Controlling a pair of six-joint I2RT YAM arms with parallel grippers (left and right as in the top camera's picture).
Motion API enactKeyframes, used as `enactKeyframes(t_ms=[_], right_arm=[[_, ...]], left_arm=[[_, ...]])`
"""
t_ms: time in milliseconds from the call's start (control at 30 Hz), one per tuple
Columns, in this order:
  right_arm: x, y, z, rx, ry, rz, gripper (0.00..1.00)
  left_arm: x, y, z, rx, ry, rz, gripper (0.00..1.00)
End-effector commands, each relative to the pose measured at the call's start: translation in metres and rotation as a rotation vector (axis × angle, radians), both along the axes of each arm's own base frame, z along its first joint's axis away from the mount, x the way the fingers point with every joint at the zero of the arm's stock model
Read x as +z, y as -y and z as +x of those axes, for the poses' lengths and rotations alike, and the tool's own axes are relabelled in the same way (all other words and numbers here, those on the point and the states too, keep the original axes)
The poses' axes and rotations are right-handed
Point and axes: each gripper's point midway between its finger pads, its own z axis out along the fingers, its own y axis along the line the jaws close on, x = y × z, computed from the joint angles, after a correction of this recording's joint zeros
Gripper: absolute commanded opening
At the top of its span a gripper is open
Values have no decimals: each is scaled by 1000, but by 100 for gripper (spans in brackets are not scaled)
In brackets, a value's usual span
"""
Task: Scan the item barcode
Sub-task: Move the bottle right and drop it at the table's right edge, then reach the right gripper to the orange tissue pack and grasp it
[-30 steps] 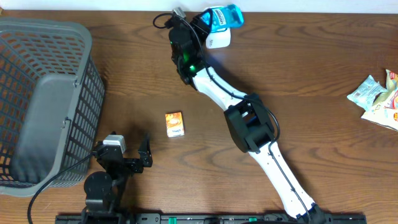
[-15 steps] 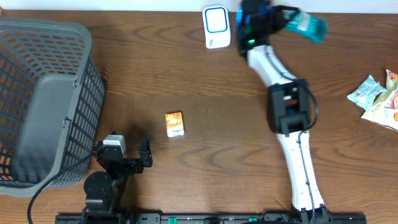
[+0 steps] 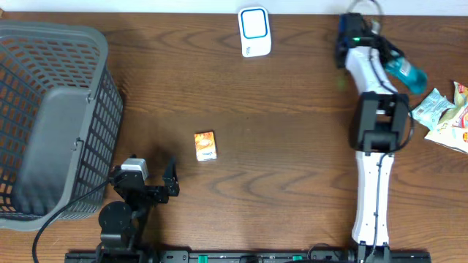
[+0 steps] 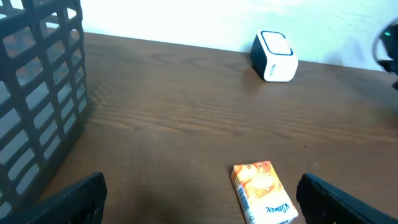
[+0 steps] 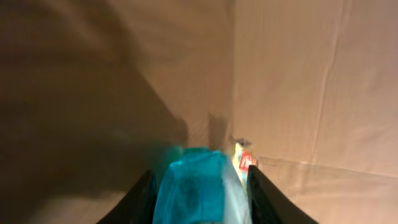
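Brown wooden tabletop | right pincer clamped on teal bottle, upper right | left pincer spread wide, lower left | white scanner top centre

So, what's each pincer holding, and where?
Right pincer clamps the teal item across its sides; which end is unclear. Left pincer is open, holding nothing.

The left arm sat folded low at the near edge of the desk, its gripper pointing across the desk with both fingers spread wide and nothing between them. The right arm stretched almost straight from its base toward the far right of the desk, wrist bent to the right. Its gripper was clamped on a teal bottle.
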Motion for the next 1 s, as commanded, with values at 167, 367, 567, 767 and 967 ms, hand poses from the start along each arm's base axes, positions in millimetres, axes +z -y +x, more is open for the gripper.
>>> enactKeyframes(t_ms=[167,367,567,767,967], right_arm=[[2,84,-45,-212,184,213,35],[12,74,-34,-149,259,455,99],[103,-11,10,103,516,885,99],[249,-174,-7,606,601,1562,99],[291,-259,-54,744,467,1759,99]], left_arm=[[-14,2,-2,-15,-41,15,98],[-14,2,-2,-16,-41,15,98],[-14,2,-2,-15,-41,15,98],[-14,2,-2,-15,-41,15,98],[-14,2,-2,-15,-41,15,98]])
